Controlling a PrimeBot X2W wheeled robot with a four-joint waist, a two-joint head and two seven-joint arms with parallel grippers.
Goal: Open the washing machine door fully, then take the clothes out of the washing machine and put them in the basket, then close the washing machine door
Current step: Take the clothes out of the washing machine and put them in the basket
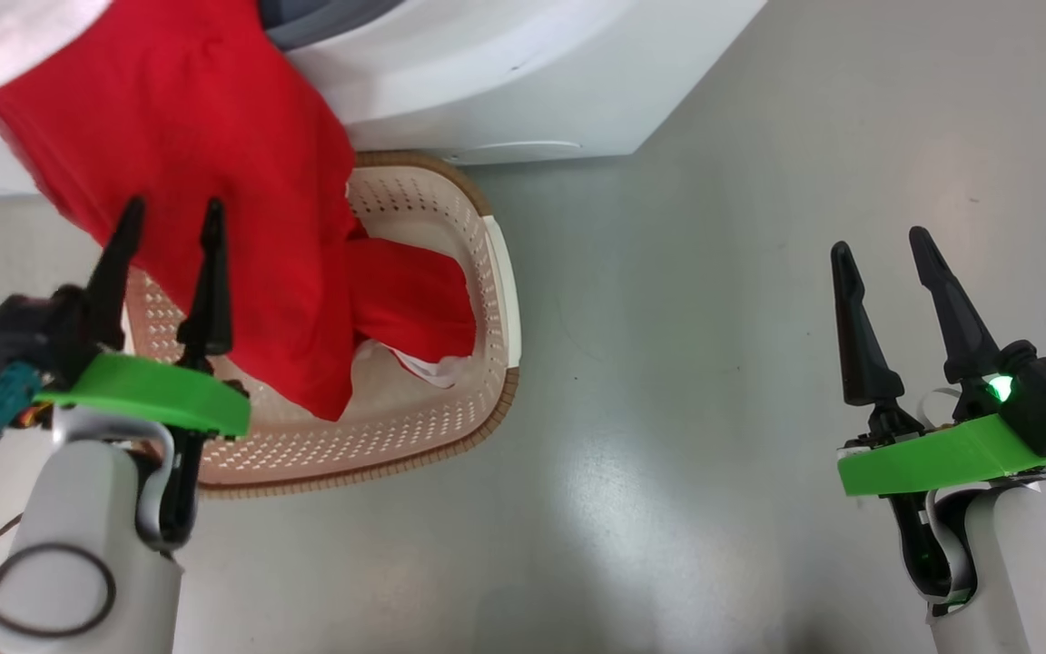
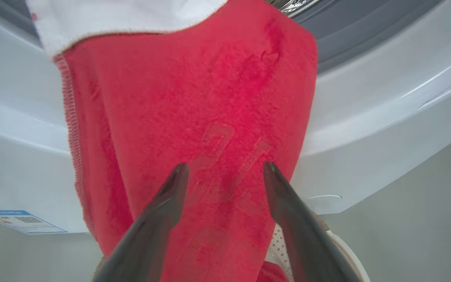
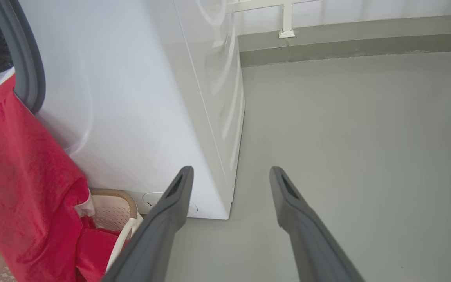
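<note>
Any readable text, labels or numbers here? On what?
No text reads clearly.
Blue label on the washer front: print too small and blurred to read.
Red garment: faint raised shapes, maybe digits, not legible.

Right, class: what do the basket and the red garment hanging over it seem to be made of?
Basket: looks like moulded cream plastic, rows of punched holes; brown rim looks woven. Red garment: probably fleecy fabric, fuzzy matte surface, stitched edge.
</note>
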